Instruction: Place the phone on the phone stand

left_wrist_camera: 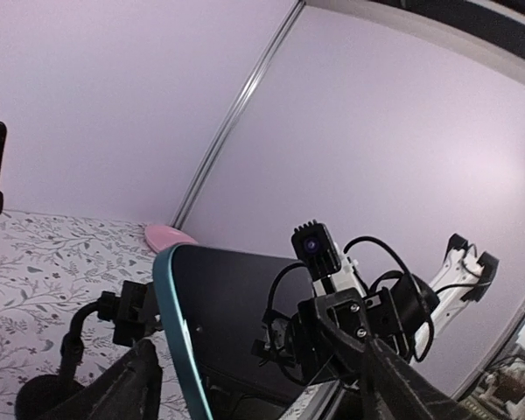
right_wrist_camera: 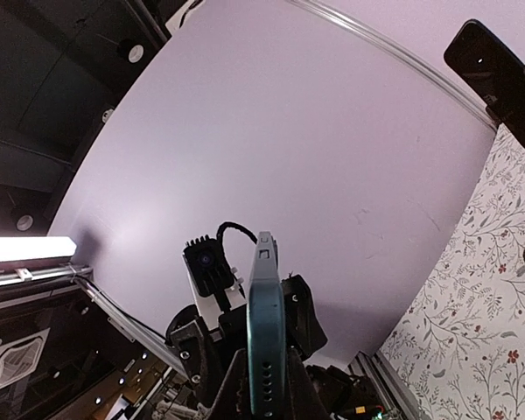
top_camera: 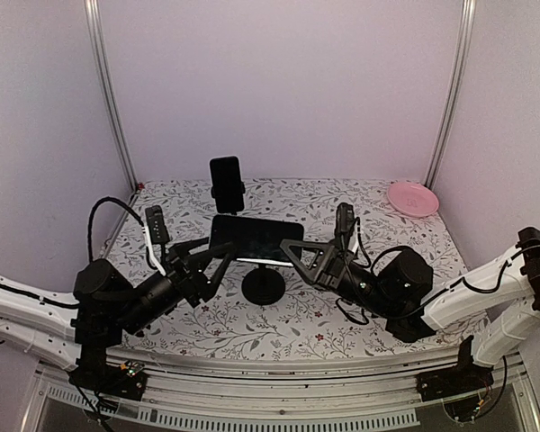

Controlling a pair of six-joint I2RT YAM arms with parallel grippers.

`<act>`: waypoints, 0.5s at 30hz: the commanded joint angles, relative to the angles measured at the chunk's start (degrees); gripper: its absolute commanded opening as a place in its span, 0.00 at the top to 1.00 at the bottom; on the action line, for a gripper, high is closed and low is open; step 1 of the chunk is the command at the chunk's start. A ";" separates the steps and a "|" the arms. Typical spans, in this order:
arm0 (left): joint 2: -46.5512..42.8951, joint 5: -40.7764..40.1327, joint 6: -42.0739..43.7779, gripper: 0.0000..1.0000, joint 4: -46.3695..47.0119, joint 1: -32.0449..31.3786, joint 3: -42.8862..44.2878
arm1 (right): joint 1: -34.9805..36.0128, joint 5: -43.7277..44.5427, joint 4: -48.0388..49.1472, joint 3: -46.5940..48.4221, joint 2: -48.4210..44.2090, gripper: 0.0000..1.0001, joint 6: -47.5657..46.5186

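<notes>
Phone (right_wrist_camera: pixel 265 350) in the right jaws — phone stand (top_camera: pixel 263 286) mostly hidden beneath.

Phone (top_camera: pixel 255 238) over stand (top_camera: pixel 263 286), dish (top_camera: pixel 412 198) back right

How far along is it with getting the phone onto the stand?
Done: the phone is up off the table. In hand: the right gripper clamps one end; the left gripper flanks the other, grip unclear. Left: seating it on the phone stand beneath, then releasing.
</notes>
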 commanded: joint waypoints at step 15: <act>5.75 14.57 -5.10 0.68 17.57 7.67 1.02 | 7.19 16.40 16.40 3.28 2.55 0.98 -10.27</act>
